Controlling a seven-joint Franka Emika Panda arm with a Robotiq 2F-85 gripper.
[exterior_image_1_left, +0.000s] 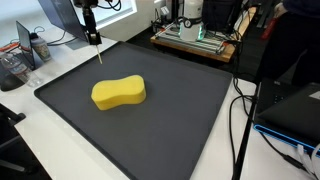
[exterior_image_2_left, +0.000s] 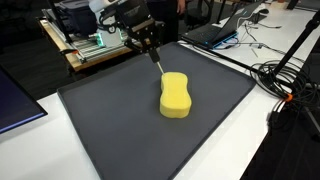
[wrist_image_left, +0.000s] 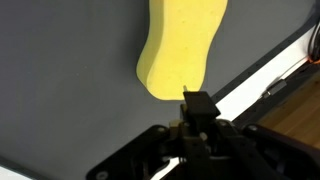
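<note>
Tool (exterior_image_2_left: 150, 48) pinching thin stick (exterior_image_1_left: 98, 52), tip down. Yellow sponge (wrist_image_left: 180, 45) ahead of tool: likely soft, light, squashy; you grip narrow waist.

At twelve o'clock the wrist view's edge cuts off the yellow peanut-shaped foam sponge (wrist_image_left: 180, 45); the thin rod (exterior_image_1_left: 99, 52) in the black end effector (wrist_image_left: 192, 106) is too small to identify.

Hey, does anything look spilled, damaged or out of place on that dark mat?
Nothing stands out. The yellow sponge lies flat and whole on the dark mat, with no spill visible. The tool grips a thin stick near one edge of the mat.
</note>
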